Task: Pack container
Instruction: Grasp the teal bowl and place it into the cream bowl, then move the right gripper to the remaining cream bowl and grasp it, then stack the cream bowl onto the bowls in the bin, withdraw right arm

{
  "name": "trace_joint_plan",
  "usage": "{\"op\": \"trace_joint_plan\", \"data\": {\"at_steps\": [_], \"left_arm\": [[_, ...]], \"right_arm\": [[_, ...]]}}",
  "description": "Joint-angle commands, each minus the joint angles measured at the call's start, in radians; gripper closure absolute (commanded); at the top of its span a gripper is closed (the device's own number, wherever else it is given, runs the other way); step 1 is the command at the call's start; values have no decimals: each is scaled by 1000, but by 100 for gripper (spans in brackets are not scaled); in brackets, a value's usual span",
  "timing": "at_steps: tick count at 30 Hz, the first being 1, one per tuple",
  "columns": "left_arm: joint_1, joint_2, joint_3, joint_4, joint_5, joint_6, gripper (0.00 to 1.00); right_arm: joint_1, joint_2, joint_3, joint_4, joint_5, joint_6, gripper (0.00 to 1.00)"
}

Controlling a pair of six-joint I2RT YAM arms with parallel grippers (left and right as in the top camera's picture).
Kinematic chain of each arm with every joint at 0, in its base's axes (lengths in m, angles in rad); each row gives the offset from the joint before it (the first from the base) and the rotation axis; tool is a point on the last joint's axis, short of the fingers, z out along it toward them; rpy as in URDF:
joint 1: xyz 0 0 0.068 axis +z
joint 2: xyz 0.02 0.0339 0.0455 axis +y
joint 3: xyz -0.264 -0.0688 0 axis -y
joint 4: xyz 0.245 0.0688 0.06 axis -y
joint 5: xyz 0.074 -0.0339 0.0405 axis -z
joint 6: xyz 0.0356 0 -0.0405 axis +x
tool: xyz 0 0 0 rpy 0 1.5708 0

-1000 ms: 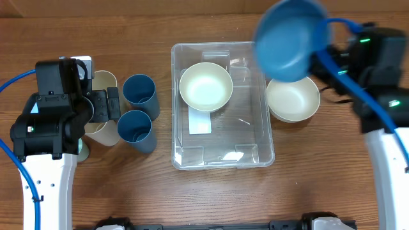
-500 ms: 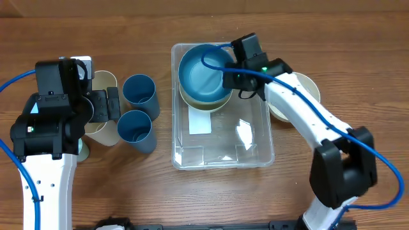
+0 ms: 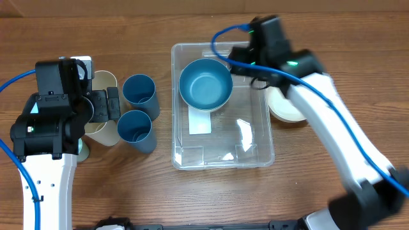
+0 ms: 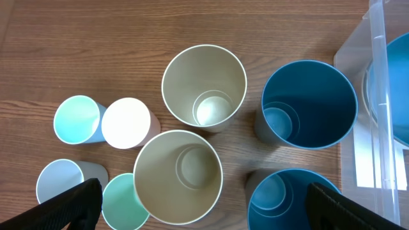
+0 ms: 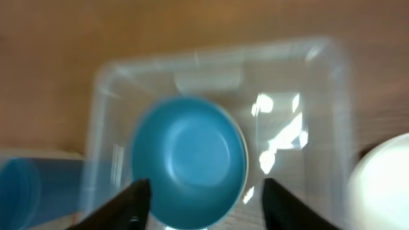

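Observation:
The clear container (image 3: 223, 165) stands at the table's middle, a white label (image 3: 200, 121) on its bottom. A blue bowl (image 3: 205, 85) rests in its far left part, nested on a cream bowl whose rim just shows. My right gripper (image 3: 241, 59) hovers at the container's far right corner. In the right wrist view it (image 5: 208, 204) is open, its fingers apart on either side above the blue bowl (image 5: 188, 163), touching nothing. My left gripper (image 3: 115, 104) stands open over the cups; nothing sits between its fingers (image 4: 211, 207).
Another cream bowl (image 3: 284, 105) sits right of the container, partly under my right arm. Left of the container stand two blue cups (image 3: 140, 92) (image 3: 135, 128) and two tan cups (image 4: 204, 86) (image 4: 177, 176). Several small pastel cups (image 4: 78, 119) cluster further left.
My right gripper carried the blue bowl into the container, set it on the cream bowl, opened, and drew back toward the far right. The left arm has not moved.

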State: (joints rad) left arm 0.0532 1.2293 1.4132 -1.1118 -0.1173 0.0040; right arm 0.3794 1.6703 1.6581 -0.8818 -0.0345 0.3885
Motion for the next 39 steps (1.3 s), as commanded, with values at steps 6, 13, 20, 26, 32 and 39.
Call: {"op": "trace_joint_plan", "data": {"at_steps": [6, 13, 20, 26, 32, 39], "left_arm": [[-1, 2, 23, 0, -5, 19, 0], [-1, 2, 23, 0, -6, 19, 0], [-1, 2, 23, 0, -6, 19, 0], [-1, 2, 23, 0, -6, 19, 0], [-1, 2, 23, 0, -6, 19, 0], [-1, 2, 23, 0, -5, 19, 0]], "right_arm": [[-366, -163, 16, -262, 94, 7, 34], [-590, 26, -197, -219, 13, 8, 34], [-637, 203, -336, -66, -46, 33, 37], [-639, 205, -424, 54, -83, 68, 75], [-644, 201, -418, 62, -72, 114, 96], [-620, -7, -285, -43, 21, 147, 96]]}}
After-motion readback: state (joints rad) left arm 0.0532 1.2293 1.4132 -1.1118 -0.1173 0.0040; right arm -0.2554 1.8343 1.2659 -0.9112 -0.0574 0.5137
